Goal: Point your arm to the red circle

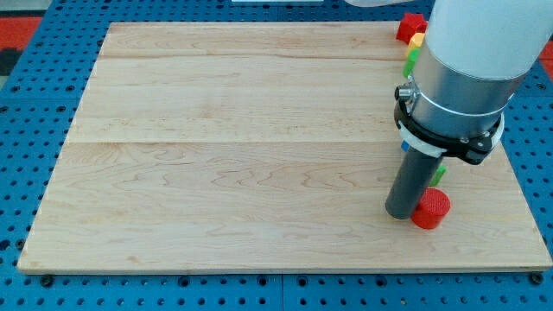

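No claw on this rig, just the rod, so nothing to spread or pinch. My tip [403, 213] sits touching the red circle [430, 209], which is just to its right. Looks light, rigid and slidey, so I'd nudge its curved side, not grab it.

Just a pale wood board [242, 147] sitting on a blue pegboard desk [34, 104], with a bit of red showing up by the desk's top left corner.
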{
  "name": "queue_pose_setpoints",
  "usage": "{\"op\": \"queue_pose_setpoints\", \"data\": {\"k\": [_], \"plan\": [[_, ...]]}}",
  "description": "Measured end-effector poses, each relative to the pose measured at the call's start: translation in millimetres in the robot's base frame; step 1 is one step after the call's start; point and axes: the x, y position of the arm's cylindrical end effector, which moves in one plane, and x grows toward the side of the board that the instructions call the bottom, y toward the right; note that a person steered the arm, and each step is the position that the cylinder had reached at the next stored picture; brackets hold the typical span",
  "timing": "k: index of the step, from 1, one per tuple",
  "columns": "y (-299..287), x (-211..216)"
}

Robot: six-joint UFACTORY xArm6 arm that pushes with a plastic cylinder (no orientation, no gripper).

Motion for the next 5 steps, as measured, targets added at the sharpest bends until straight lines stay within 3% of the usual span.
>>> {"op": "queue_pose_setpoints", "data": {"k": [2, 3, 4, 5], "plan": [[-6, 7], [-21, 47], [0, 67], [36, 60]]}}
